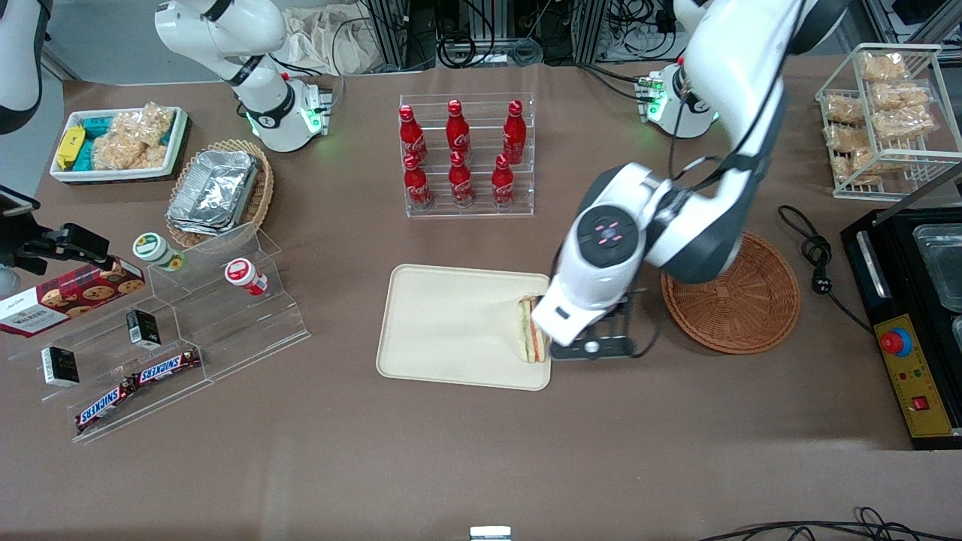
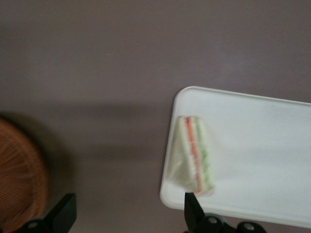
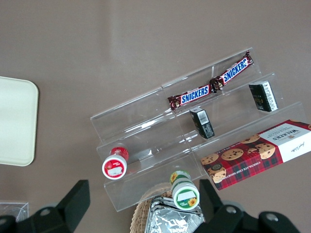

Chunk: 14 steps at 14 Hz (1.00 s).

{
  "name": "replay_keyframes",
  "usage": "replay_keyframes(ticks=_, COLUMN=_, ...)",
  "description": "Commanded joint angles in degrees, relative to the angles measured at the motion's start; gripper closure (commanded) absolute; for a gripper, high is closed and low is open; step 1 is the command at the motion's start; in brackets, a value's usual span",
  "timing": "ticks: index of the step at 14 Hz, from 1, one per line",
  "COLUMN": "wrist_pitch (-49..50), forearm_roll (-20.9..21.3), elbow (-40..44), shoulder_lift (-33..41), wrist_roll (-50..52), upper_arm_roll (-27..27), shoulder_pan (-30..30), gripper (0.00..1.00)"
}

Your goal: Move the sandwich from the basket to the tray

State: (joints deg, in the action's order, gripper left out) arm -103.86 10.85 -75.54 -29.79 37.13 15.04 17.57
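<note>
Brown cloth is covering the whole table [image 1: 481, 466], and the tray [image 1: 443, 323] is lying flat near its middle, closer to the front camera than the rack of red bottles [image 1: 466, 154]. And the sandwich [image 1: 532, 329] is sitting on the tray, folks, right at the edge that faces the basket [image 1: 740, 304]. It is lying on its side, showing its orange-red and green stripes. The wrist view is confirming it: the sandwich [image 2: 192, 155] is resting inside the rim of the tray [image 2: 262, 145], close to one corner. The basket is sitting on the cloth toward the working arm's end, near the tray but not touching it, and the arm is covering part of it. The wrist view is showing only an edge of the basket [image 2: 19, 174].

The gripper [image 1: 594, 342] is hanging high, just beside the sandwich, between tray and basket. Its fingers [image 2: 63, 211] are standing wide apart and holding nothing. One finger is showing beside the sandwich; the other is over bare cloth nearer the basket.

Toward the parked arm's end, a clear stepped stand [image 1: 173, 330] is carrying Snickers bars [image 1: 139, 383], small dark boxes, two little jars and a cookie box [image 1: 71, 297]. A tan basket of foil trays [image 1: 218, 191] and a white bin of snacks [image 1: 120, 143] are sitting farther from the front camera.
</note>
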Motion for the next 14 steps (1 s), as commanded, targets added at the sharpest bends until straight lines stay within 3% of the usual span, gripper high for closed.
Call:
replay_keyframes(ticks=1, wrist_pitch=-0.1, forearm_roll=0.5, elbow=-15.4, shoulder_lift=15.0, wrist_roll=-6.3, upper_arm_roll=0.2, shoulder_pan=-5.4, gripper=0.00)
replay_keyframes(ticks=3, wrist_pitch=0.0, forearm_roll=0.2, elbow=-20.2, shoulder_lift=20.9, wrist_roll=-12.1, upper_arm_roll=0.3, shoulder_pan=-11.0, gripper=0.00)
replay_keyframes(ticks=6, wrist_pitch=4.3, forearm_roll=-0.8, elbow=-18.0, shoulder_lift=23.2, wrist_roll=-24.8, upper_arm_roll=0.3, shoulder_pan=-18.2, gripper=0.00)
replay_keyframes(ticks=9, wrist_pitch=7.2, forearm_roll=-6.7, elbow=-13.2, shoulder_lift=22.4, wrist_roll=-34.8, upper_arm_roll=0.2, shoulder_pan=-25.2, gripper=0.00)
replay_keyframes(ticks=12, wrist_pitch=7.2, forearm_roll=-9.4, elbow=-9.3, shoulder_lift=19.6, wrist_roll=-36.1, upper_arm_roll=0.2, shoulder_pan=-28.1, gripper=0.00)
replay_keyframes(ticks=14, wrist_pitch=7.2, forearm_roll=-8.9, elbow=-8.4, shoulder_lift=18.5, wrist_roll=-36.2, upper_arm_roll=0.2, shoulder_pan=-28.2, gripper=0.00)
